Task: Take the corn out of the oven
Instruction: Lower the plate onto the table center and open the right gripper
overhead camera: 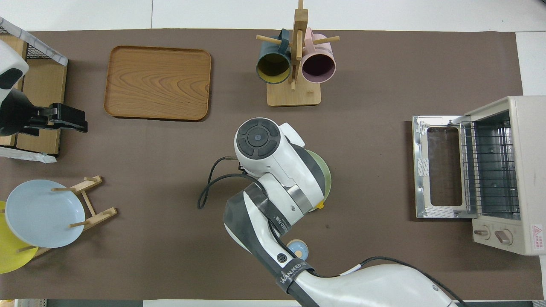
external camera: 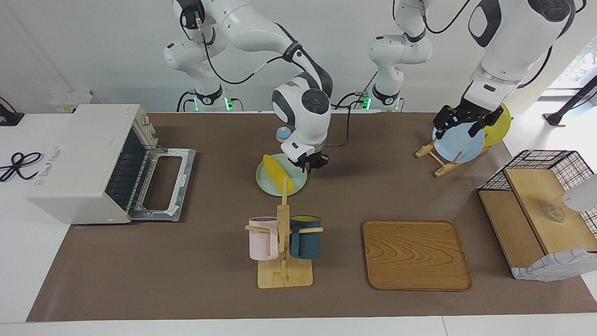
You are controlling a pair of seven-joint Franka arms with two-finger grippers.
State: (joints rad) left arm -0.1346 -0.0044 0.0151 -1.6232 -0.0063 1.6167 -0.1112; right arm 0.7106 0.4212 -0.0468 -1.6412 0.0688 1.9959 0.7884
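The counter (external camera: pixel 140 280), covered in brown, carries a mug rack (external camera: pixel 283 273) near its middle. Nearer the robots than the rack sits a green plate (external camera: pixel 268 179), then a small blue bell (external camera: pixel 282 134). Toward the right arm's end stands the oven (external camera: pixel 79 163), door down; toward the left arm's end lie a wooden tray (external camera: pixel 416 254), a plate stand (external camera: pixel 436 161) and a wire-and-wood basket (external camera: pixel 536 219).
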